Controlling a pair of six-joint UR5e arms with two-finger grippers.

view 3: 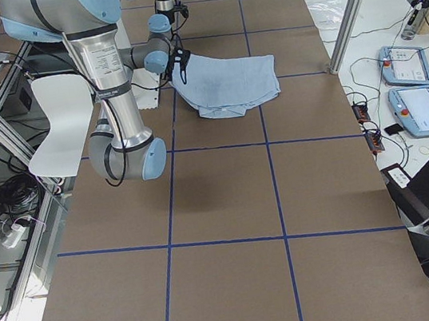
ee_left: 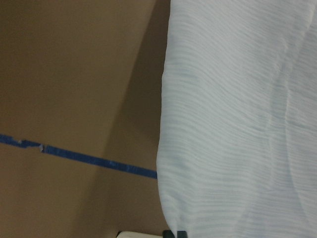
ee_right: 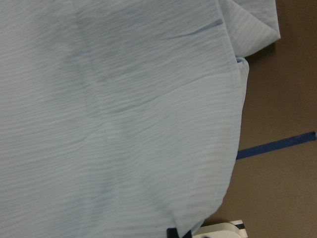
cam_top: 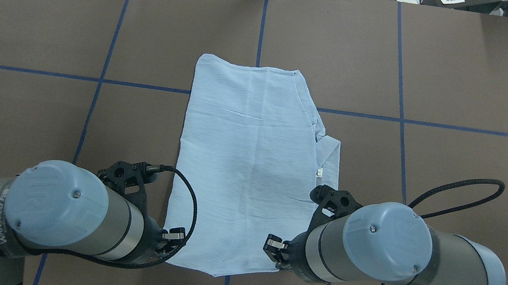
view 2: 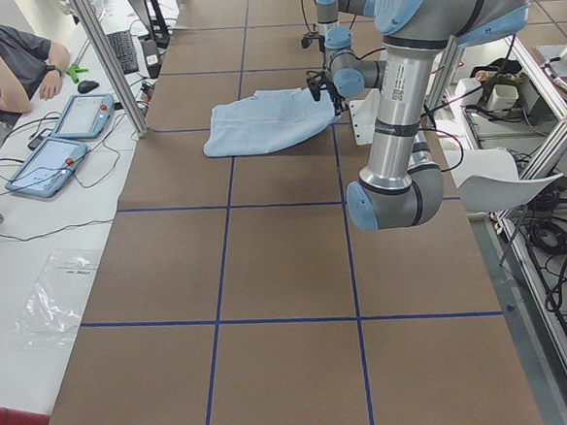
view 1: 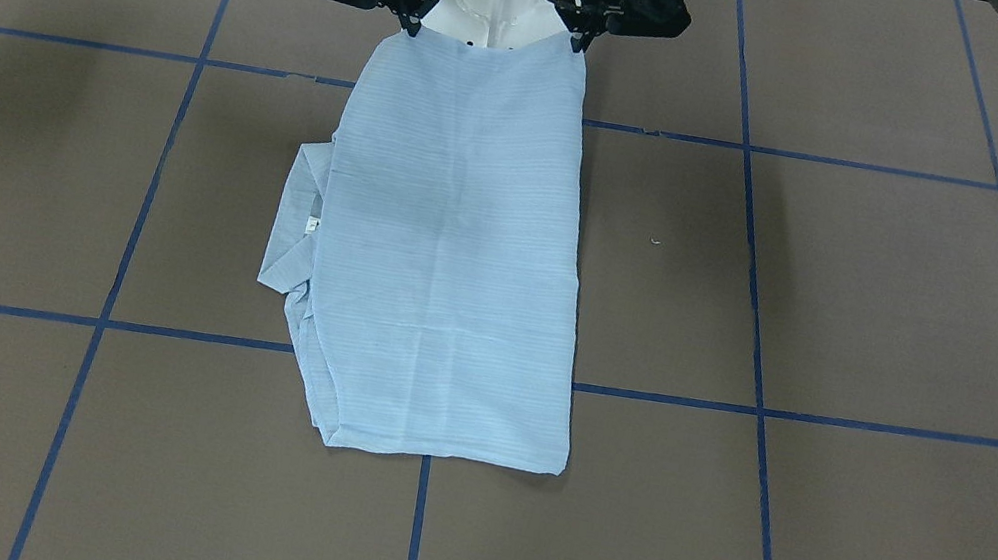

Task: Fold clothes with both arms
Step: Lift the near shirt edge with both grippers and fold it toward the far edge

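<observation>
Pale-blue shirt, left hand and right hand gripping corners, person only side-on

Brown table, blue tape grid; pale-blue shirt lies centre.

Even overhead light throws a soft shadow beside the shirt; wrist views slightly blurred.

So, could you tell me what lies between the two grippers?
An edge of the shirt stretches from the left gripper to the right gripper, each pinching a corner; the front-facing view shows it.
</observation>
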